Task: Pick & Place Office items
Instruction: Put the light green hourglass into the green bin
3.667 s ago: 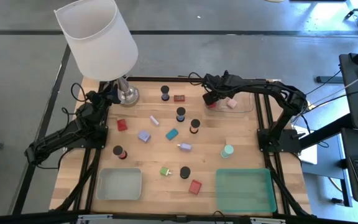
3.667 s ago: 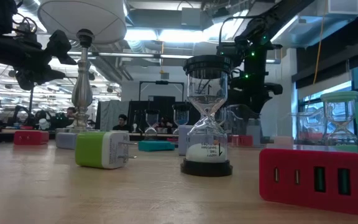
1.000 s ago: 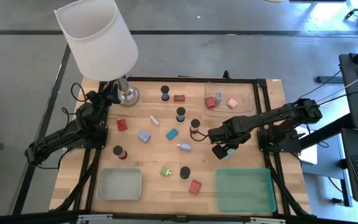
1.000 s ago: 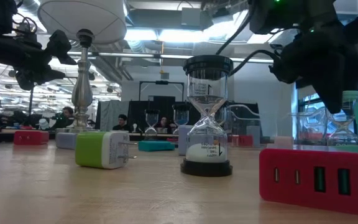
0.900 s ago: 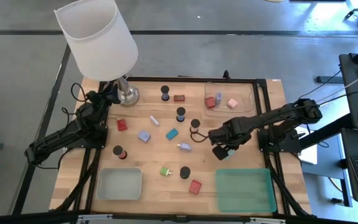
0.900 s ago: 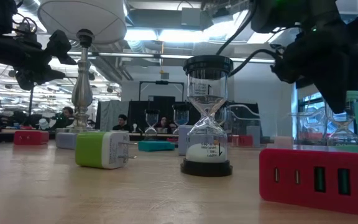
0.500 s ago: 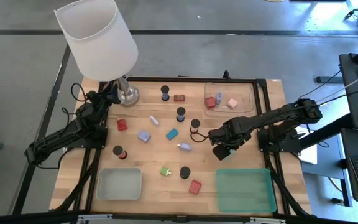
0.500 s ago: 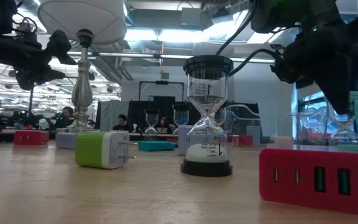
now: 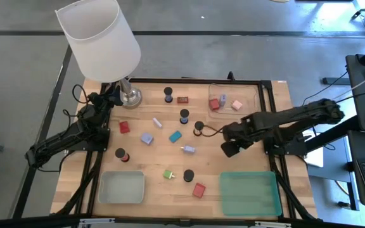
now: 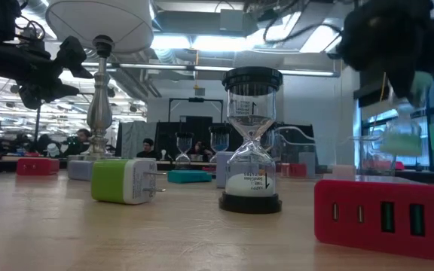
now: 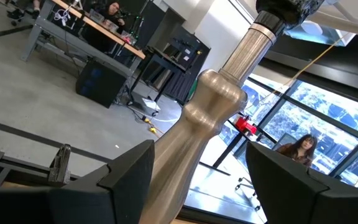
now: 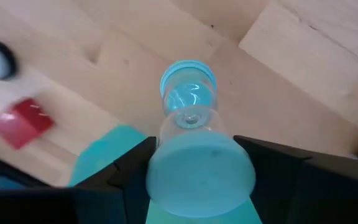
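My right gripper [image 9: 229, 149] hangs over the table's right middle, shut on a teal hourglass [image 12: 190, 118], which also shows blurred in the low view [image 10: 403, 129]. Dark-capped hourglasses [image 9: 184, 116] [image 9: 121, 154] [image 9: 188, 175], red blocks [image 9: 125, 127] [image 9: 199, 190], a lilac block [image 9: 147, 138], a teal block [image 9: 175, 136] and a green charger [image 9: 168, 174] rest on the wood. My left gripper [image 11: 201, 186] waits open at the far left, its fingers on either side of the lamp stem [image 11: 207, 118]. My right gripper pinches the teal hourglass by its upper cap [image 12: 201, 173] between the two fingers [image 12: 132, 171], coming from above and pointing down. The hourglass hangs upright below the fingers, its lower cap [image 12: 188, 76] lifted clear of the table.
A clear tray [image 9: 251, 109] at the far right holds a red, a lilac and a pink piece. A grey tray [image 9: 122, 197] sits near left and a green tray [image 9: 249, 206] near right. The large lamp [image 9: 100, 38] stands at the far left corner.
My right gripper has risen from the table with the teal hourglass, which stood on the wood half a second ago and now hangs lifted clear. The gripper has also moved from the clear tray toward the table's near edge.
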